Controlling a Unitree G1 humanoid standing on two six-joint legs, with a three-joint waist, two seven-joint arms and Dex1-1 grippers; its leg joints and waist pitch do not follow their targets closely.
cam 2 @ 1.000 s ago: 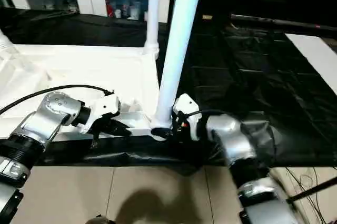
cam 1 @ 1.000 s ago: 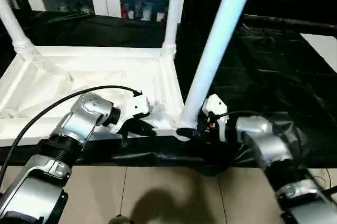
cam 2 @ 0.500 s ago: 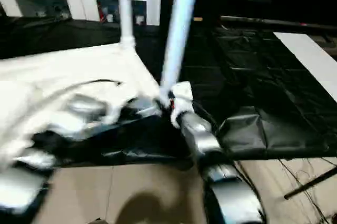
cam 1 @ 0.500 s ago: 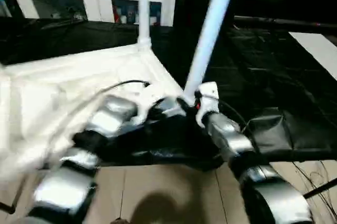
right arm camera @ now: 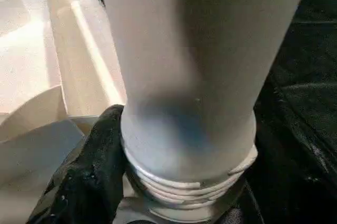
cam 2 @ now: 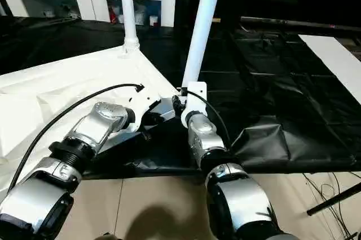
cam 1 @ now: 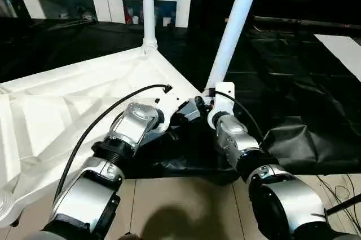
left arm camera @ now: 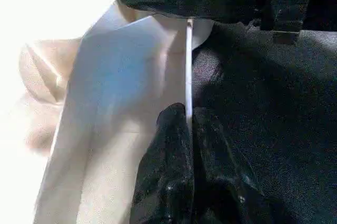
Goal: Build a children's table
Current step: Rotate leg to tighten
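Tabletop (cam 1: 84, 105) lies underside-up on black counter (cam 1: 293, 82). Your left hand (left arm camera: 187, 129) pinches tabletop rim to brace it; your right hand (cam 1: 204, 102) clasps leg (cam 1: 234, 26) base, holding thread upright in near corner socket

- The tabletop (cam 1: 73, 105) is white plastic, lying upside down on the black-sheeted surface with its ribbed underside facing up. One corner points toward the near edge, and the thin rim (left arm camera: 188, 66) shows edge-on in the left wrist view.
- One leg (cam 1: 148, 3), a long white tube, stands upright in the far corner socket.
- A second leg (cam 1: 234, 29) rises from the near corner socket, leaning slightly. Its base (right arm camera: 189, 145) is ringed with threads just above the socket.
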